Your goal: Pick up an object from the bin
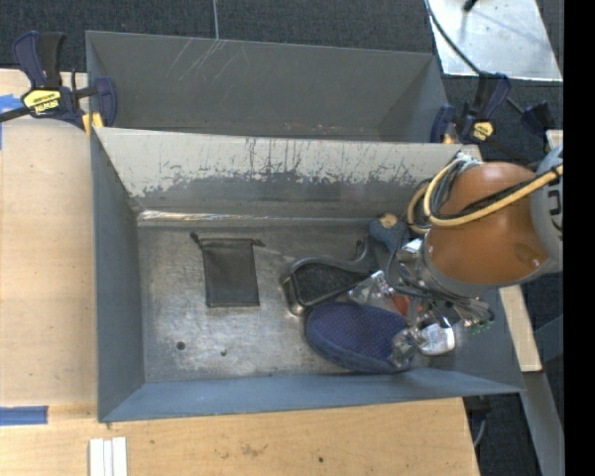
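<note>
The bin [119, 266] is scuffed grey, the rounded pouch [347, 337] dark blue, the flat slab [230, 274] charcoal, the wrist cover [486, 231] orange.

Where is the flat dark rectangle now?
In the camera view the dark rectangle lies on the bin floor left of centre, apart from the black oval thing on its right.

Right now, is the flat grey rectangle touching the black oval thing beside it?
Apart. The camera view shows bare bin floor between the flat grey rectangle and the black oval thing.
</note>
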Controlling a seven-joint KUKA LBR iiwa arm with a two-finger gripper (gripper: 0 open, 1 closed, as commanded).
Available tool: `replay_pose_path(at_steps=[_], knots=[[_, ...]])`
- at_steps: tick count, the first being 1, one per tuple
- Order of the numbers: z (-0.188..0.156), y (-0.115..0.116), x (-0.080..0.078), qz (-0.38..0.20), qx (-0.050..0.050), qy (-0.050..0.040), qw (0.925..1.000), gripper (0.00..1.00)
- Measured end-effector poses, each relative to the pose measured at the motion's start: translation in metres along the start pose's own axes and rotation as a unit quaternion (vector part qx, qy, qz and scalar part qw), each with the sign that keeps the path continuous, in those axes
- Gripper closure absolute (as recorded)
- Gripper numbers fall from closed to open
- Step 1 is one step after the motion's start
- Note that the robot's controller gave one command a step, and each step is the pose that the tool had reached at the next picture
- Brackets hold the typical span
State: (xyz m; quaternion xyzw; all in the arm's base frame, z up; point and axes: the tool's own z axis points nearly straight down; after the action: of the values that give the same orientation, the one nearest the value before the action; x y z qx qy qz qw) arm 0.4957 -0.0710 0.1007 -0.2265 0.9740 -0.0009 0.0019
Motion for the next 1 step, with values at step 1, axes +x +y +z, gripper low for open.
replay_pose_path(at_steps=[1], knots=[[-0.0016, -0.0021, -0.0147, -0.193, -0.001, -0.0001, 0.9812, 0.00]])
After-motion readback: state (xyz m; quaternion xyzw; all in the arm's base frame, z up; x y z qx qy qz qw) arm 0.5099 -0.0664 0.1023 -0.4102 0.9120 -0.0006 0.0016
